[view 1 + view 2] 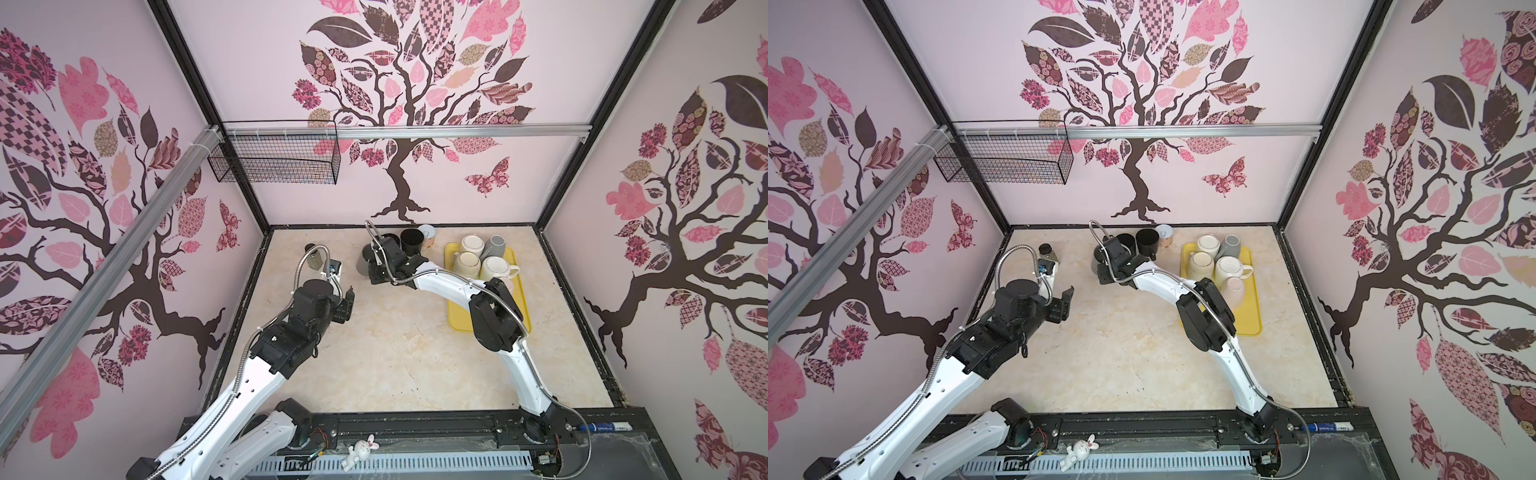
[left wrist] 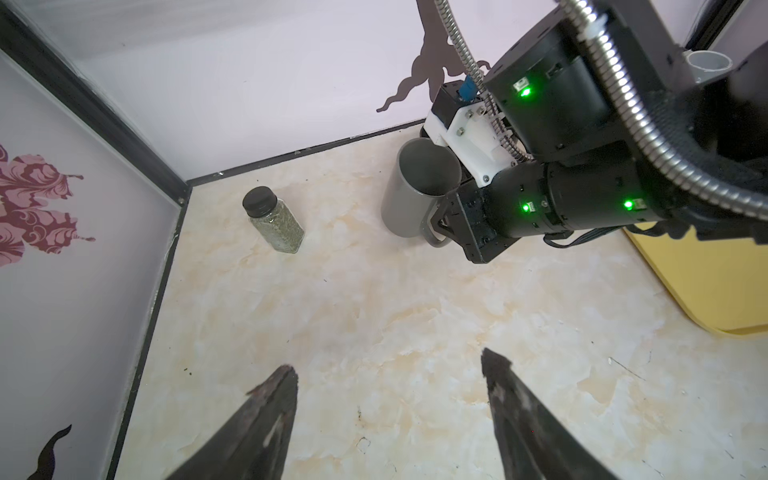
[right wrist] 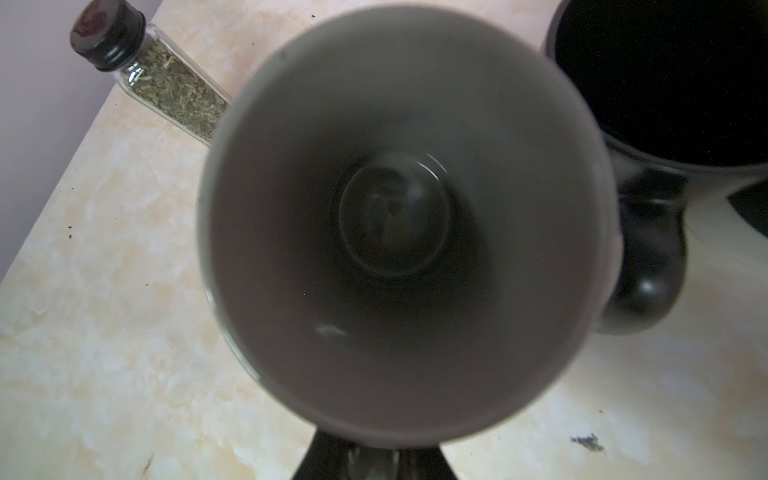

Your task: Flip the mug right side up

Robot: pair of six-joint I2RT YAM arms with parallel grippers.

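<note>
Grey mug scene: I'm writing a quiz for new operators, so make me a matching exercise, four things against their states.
Things:
1. grey mug
2. spice jar
3. yellow tray
4. left gripper

States:
A. open, holding nothing
B. carries cream mugs
C. mouth up, gripped by its handle
D. standing upright, black cap on

Pairs: 1-C, 2-D, 3-B, 4-A

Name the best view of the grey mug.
Left wrist view: the grey mug stands upright, nearly whole, right gripper on its handle. Right wrist shows only its inside; in both top views the arm hides most.
</note>
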